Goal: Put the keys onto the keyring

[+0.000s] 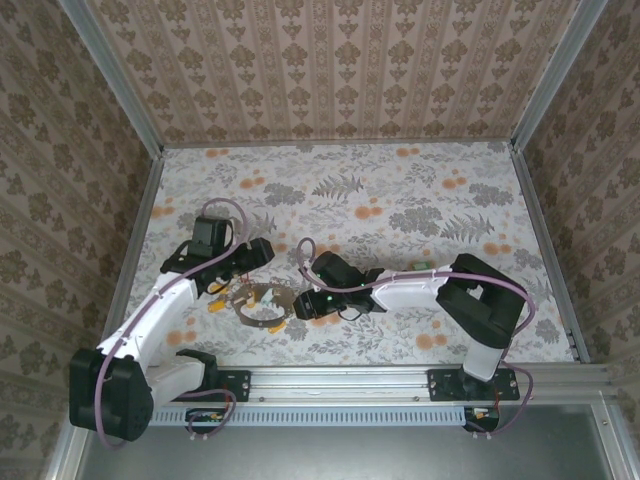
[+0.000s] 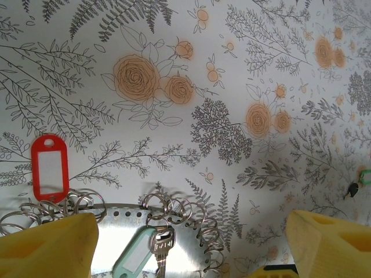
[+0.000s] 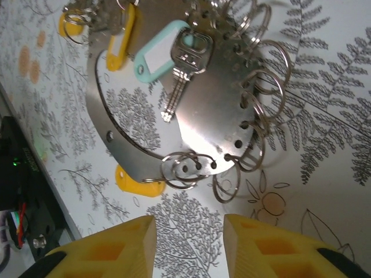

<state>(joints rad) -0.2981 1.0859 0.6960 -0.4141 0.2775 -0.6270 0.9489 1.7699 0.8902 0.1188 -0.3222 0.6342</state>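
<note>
Centrally in the right wrist frame lies the keyring (image 3: pixel 214 110) — a flat, shiny, perforated metal crescent fringed with wire split rings (image 3: pixel 181 168). Its silver key (image 3: pixel 177 81), beside a mint plastic tag (image 3: pixel 156 58), points steeply lower-left. The right gripper (image 3: pixel 189 246) stands narrowly parted, empty; the left gripper (image 2: pixel 191 249) gapes wide — nothing held.

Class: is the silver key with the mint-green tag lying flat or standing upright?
Flat: the silver mint-tagged key lies lengthwise on the shiny crescent-shaped metal plate.

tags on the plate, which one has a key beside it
The mint-green tag: a silver key lies against it on the metal plate. The red tag and yellow tags show none.
</note>
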